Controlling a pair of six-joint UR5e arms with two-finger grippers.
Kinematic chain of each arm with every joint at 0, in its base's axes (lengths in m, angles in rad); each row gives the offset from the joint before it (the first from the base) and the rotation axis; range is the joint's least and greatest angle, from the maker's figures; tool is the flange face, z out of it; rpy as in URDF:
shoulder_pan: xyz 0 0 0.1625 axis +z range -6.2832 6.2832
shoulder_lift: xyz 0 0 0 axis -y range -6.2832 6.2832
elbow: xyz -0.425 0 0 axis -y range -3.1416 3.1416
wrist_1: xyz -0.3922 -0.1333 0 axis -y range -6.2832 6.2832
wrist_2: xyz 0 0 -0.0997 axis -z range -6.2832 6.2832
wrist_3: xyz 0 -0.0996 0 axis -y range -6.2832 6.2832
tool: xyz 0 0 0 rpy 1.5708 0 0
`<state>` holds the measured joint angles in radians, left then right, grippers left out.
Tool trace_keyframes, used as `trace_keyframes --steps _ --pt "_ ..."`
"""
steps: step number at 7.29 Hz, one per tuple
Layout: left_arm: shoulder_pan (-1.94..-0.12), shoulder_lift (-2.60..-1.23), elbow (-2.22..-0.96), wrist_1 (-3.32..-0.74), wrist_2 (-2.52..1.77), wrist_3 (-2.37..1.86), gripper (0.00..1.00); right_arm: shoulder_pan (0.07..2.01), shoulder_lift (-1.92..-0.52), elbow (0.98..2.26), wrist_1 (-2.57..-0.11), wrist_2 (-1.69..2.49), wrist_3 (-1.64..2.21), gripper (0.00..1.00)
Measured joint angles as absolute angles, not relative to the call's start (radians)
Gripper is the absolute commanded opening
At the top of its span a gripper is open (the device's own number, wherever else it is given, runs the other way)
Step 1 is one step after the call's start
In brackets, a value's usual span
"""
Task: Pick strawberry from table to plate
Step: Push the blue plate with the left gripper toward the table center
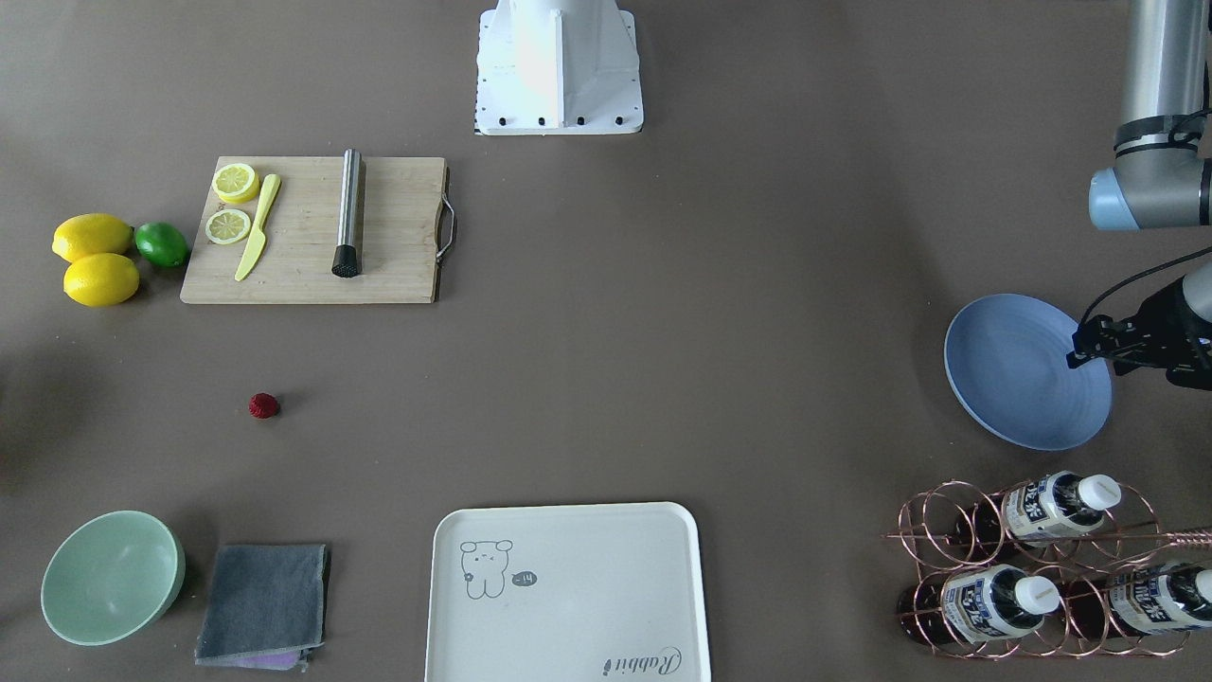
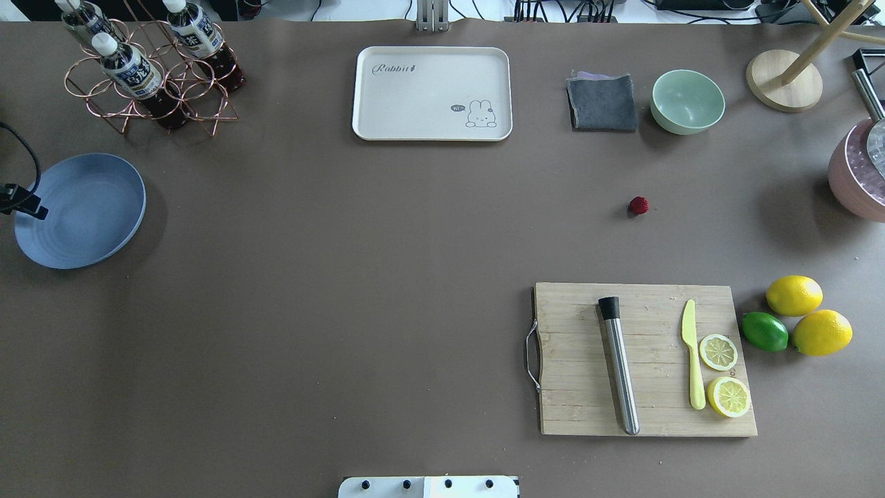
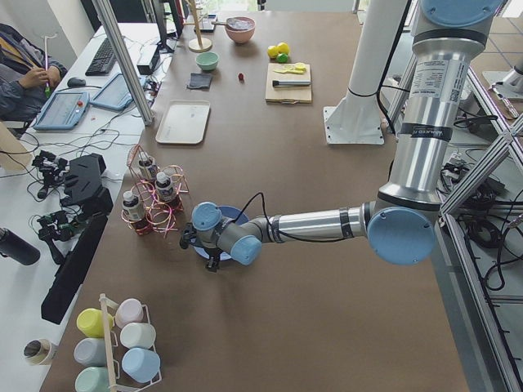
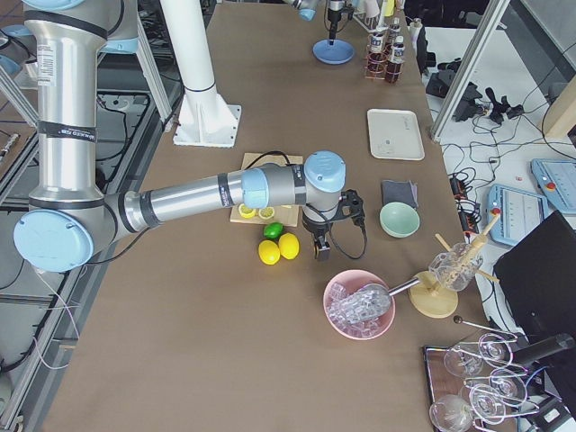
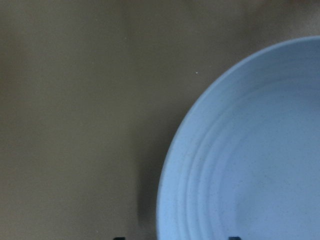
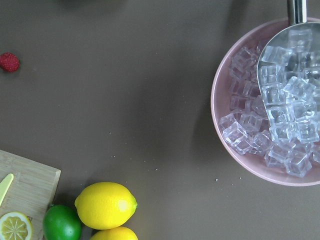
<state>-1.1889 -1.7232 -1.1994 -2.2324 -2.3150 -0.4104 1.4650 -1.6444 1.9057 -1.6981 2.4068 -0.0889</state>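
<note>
The strawberry [image 1: 264, 406] [image 2: 639, 205] is a tiny dark-red berry lying alone on the brown table [image 2: 346, 277], between the cutting board and the mint bowl. It also shows at the top left of the right wrist view [image 6: 9, 62]. The periwinkle-blue plate [image 1: 1013, 369] [image 2: 79, 211] [image 5: 250, 160] rests at the far end on my left side and holds nothing. My left gripper [image 1: 1078, 350] [image 2: 31, 209] hovers over the plate's outer rim, open, its tips apart and holding nothing. My right gripper [image 4: 321, 250] hangs above the table near the lemons; it is open.
The cutting board [image 2: 574, 401] carries a steel muddler, a yellow knife and two lemon slices. Lemons [image 2: 794, 295] and a lime lie beside it. A pink ice bowl [image 6: 225, 80], mint bowl [image 2: 688, 101], grey cloth [image 2: 601, 102], cream tray [image 2: 432, 93] and bottle rack [image 2: 148, 76] ring the table.
</note>
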Motion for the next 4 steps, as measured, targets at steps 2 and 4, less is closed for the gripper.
trace_keyframes --steps 2,4 --pt "-1.189 -1.731 -1.195 -2.231 -2.320 -0.448 0.00 1.465 -1.643 1.910 -1.698 2.407 -0.089 1.00" --pt "-1.215 -1.741 -1.215 -2.229 -2.402 -0.485 0.00 1.465 -1.640 1.917 -1.698 2.407 -0.088 1.00"
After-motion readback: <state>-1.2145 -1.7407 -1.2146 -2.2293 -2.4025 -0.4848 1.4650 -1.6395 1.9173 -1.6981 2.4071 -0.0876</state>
